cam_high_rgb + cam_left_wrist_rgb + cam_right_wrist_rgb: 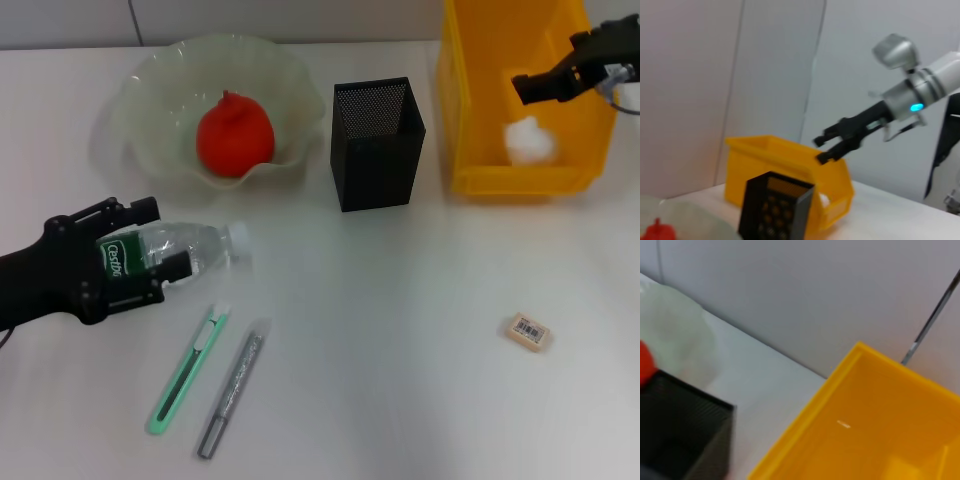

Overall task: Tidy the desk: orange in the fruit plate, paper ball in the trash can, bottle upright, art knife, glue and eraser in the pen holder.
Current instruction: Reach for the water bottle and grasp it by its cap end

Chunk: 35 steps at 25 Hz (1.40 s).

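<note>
The left gripper (150, 250) is hovering at about eight o'clock above the desk (400, 350), its fingers open over the fallen bottle (185, 248). The right gripper (528, 86) is hovering at two o'clock above the yellow trash can (470, 120), fingers spread and holding nothing; the paper ball (528, 140) is sitting inside. The orange (235, 135) is resting in the fruit plate (150, 90) at eleven o'clock. The pen holder (378, 143) is standing at twelve. The art knife (188, 369) and glue (231, 394) are lying at seven, the eraser (527, 331) at four.
</note>
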Each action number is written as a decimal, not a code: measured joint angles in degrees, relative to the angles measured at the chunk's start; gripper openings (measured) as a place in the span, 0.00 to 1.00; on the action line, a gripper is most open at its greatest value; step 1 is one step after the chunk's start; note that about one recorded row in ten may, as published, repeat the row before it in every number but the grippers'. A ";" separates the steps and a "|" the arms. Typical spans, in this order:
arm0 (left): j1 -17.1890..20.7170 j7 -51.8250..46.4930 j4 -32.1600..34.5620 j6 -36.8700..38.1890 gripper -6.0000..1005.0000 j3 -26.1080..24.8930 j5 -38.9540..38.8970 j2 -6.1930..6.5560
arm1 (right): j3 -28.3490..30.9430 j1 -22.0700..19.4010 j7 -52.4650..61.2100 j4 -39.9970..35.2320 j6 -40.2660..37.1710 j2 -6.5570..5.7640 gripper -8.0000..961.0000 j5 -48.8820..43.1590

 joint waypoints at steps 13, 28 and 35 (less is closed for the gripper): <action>-0.60 -10.64 6.71 -0.89 0.84 0.22 5.91 2.41 | 15.67 -13.87 -30.99 -5.20 -25.95 0.03 0.88 39.97; -0.32 -49.84 51.50 4.54 0.84 7.57 27.30 -2.96 | 25.62 -15.14 -58.98 18.20 -35.55 -0.15 0.88 48.84; -0.39 -69.89 62.16 8.81 0.84 20.05 33.41 -3.05 | 29.99 -15.62 -59.12 18.19 -37.46 -0.21 0.88 48.56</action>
